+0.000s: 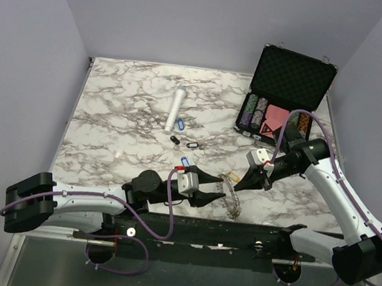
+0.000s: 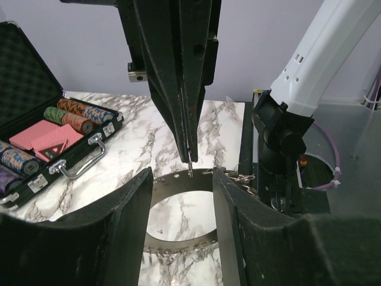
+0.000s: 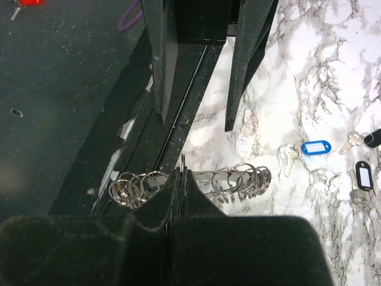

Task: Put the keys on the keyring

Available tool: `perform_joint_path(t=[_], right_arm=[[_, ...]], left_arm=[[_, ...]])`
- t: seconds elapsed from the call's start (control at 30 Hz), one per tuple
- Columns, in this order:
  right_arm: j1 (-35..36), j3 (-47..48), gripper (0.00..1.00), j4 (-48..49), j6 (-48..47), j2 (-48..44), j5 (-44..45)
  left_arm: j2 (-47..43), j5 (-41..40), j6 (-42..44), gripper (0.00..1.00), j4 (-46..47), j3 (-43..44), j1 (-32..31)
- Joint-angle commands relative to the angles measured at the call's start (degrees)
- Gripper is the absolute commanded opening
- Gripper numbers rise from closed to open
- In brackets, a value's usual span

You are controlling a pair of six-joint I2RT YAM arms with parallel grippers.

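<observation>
One keyring — right pincer clamps its rim (left pincer agape).

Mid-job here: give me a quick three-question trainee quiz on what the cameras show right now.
1. True or false: the right end effector is shut on the large silvery-grey metal keyring.
2. The left end effector is: A open, B shut, C gripping a key.
3. Fill in: the loose blue-tagged metal key lies on the ____-patterned tabletop.
Key: 1 true; 2 A; 3 marble.
</observation>
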Motion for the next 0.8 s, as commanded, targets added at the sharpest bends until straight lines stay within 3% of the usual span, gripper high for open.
perform_joint_path(t=[0.0, 0.57, 0.77], right_arm=[[-0.1, 1.9, 0.0, -4.3, -0.8, 0.1, -3.5], [-0.3, 1.9, 0.0, -3.1, 1.1, -0.2, -4.0], [-0.5, 1.8, 0.0, -3.1, 1.3, -0.3, -4.2]], left_arm=[[1.7, -1.3, 1.8, 0.48, 2.8, 2.1, -0.9], [5.9, -4.0, 3.9, 0.31, 0.9, 4.3, -2.9], [7.0, -5.8, 4.7, 0.31, 0.6, 4.7, -3.1]])
